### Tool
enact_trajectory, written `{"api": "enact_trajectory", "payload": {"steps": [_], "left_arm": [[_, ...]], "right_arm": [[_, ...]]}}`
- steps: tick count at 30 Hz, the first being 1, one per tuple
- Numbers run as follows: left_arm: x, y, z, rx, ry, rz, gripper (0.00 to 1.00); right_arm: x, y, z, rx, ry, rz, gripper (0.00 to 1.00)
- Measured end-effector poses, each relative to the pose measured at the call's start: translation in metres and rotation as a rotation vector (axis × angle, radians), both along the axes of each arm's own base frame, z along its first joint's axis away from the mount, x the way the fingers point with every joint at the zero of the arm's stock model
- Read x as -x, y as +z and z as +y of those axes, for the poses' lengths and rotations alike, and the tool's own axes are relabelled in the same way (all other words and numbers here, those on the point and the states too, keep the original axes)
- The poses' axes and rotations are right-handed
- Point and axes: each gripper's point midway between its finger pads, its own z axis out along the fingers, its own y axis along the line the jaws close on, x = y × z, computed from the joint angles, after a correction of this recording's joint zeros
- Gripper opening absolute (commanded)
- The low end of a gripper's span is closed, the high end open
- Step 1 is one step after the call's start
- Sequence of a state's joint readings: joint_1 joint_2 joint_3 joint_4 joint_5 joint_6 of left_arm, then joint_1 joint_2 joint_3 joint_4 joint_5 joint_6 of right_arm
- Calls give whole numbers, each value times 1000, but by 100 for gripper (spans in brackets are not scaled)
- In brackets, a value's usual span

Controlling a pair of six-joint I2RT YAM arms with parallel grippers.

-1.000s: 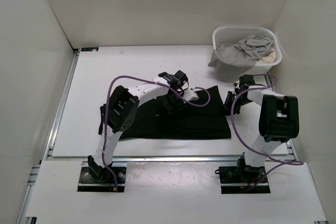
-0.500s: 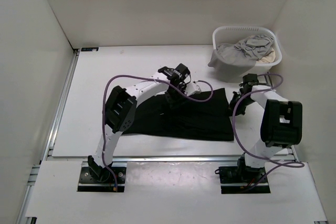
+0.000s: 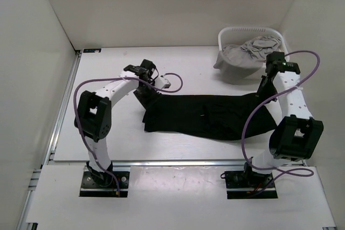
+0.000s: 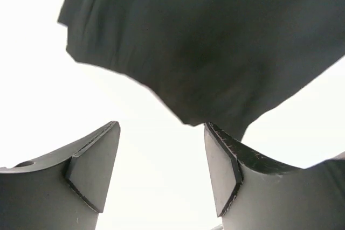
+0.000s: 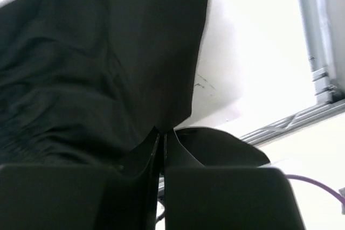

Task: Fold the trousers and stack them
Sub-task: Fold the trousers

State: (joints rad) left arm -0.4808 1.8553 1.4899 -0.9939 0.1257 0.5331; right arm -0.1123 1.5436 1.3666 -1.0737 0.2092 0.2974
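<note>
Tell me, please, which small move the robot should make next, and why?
Probably the left hand should ease forward onto the nearest edge of the trousers and close. It stands open over bare table, with the black cloth just ahead, while the right hand is shut on the other end. With both ends held, a fold could start.

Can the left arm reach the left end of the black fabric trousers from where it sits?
Probably yes: the left gripper hangs open just short of the black fabric trousers, with only white table showing between them and nothing in the way.
</note>
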Motion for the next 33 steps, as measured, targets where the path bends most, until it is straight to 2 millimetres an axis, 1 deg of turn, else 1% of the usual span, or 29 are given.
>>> {"api": "enact_trajectory", "payload": {"steps": [2, 4, 6, 8, 10, 11, 13, 14, 15, 16, 17, 18, 19, 21, 22, 25, 28, 31, 33], "left_arm": [[-3, -15, 12, -17, 50, 36, 75], [-5, -29, 10, -12, 65, 67, 75], [-5, -44, 1, -1, 66, 104, 75], [-7, -56, -7, 3, 66, 129, 75], [-11, -67, -12, 4, 70, 142, 75], [-12, -66, -14, 7, 74, 142, 73], [-16, -67, -16, 20, 81, 135, 57], [-17, -67, -16, 27, 89, 134, 47], [-19, -68, -16, 42, 93, 133, 39], [-20, -69, -16, 56, 99, 134, 25], [-21, -70, -15, 74, 107, 137, 18], [-23, -71, -15, 96, 103, 137, 14], [-24, -71, -14, 119, 107, 144, 14], [-24, -71, -15, 170, 119, 169, 14], [-24, -71, -14, 192, 124, 179, 14], [-24, -72, -14, 240, 128, 205, 14], [-25, -72, -13, 277, 135, 227, 14], [-25, -72, -12, 314, 148, 256, 14], [-26, -72, -12, 338, 161, 277, 14]], "right_arm": [[-5, 21, 0, 27, 6, -24, 0], [-16, 44, 10, 47, 37, -80, 0], [-28, 64, 35, 64, 101, -132, 0], [-37, 77, 74, 71, 192, -157, 0], [-42, 78, 118, 69, 289, -157, 0], [-44, 74, 140, 72, 330, -149, 0], [-41, 61, 181, 78, 408, -110, 0], [-39, 55, 198, 85, 437, -88, 0], [-40, 49, 218, 92, 467, -76, 0], [-41, 44, 235, 94, 492, -73, 0], [-41, 42, 255, 96, 521, -71, 0], [-45, 41, 275, 95, 545, -81, 0], [-52, 41, 296, 81, 560, -109, 0], [-55, 41, 334, 27, 597, -151, 0], [-51, 39, 345, 3, 612, -151, 0], [-39, 35, 359, -42, 629, -126, 0], [-34, 33, 371, -68, 657, -129, 0], [-29, 30, 390, -110, 700, -126, 0], [-29, 27, 404, -139, 723, -126, 0]]}}
